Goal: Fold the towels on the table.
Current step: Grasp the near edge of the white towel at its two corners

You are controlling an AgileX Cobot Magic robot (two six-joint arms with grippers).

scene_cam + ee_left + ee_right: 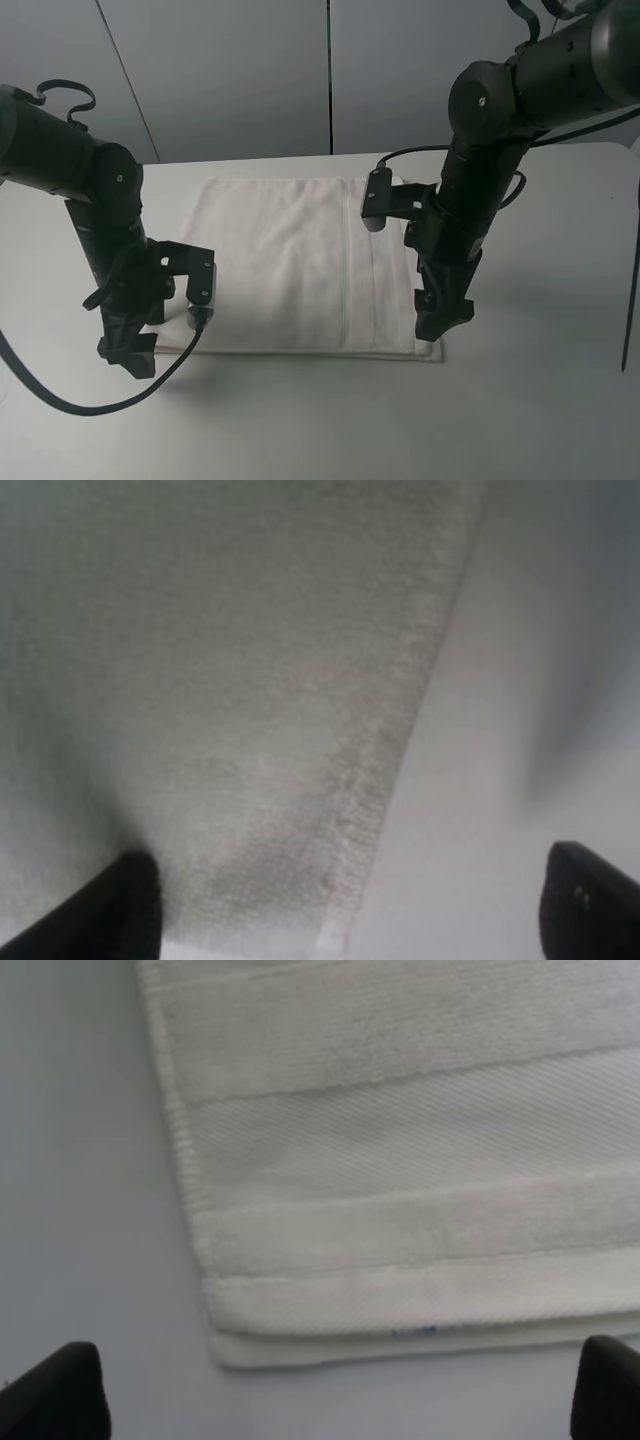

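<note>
A white towel (290, 265) lies flat on the white table (320, 420), with a folded-over layer on its right part. My left gripper (127, 352) hangs just above the towel's front left corner. In the left wrist view the towel (220, 680) fills the space ahead and the left gripper (350, 920) stands open over its corner, empty. My right gripper (441, 318) hovers over the front right corner. In the right wrist view, two stacked layers of the towel (400, 1130) show a woven band, and the right gripper (330, 1395) is open with nothing in it.
Bare table (560, 400) surrounds the towel on all sides. A grey wall (250, 70) rises behind the table's far edge. A black cable (60, 400) loops from the left arm over the table's front left. A dark thin object (630, 300) stands at the right edge.
</note>
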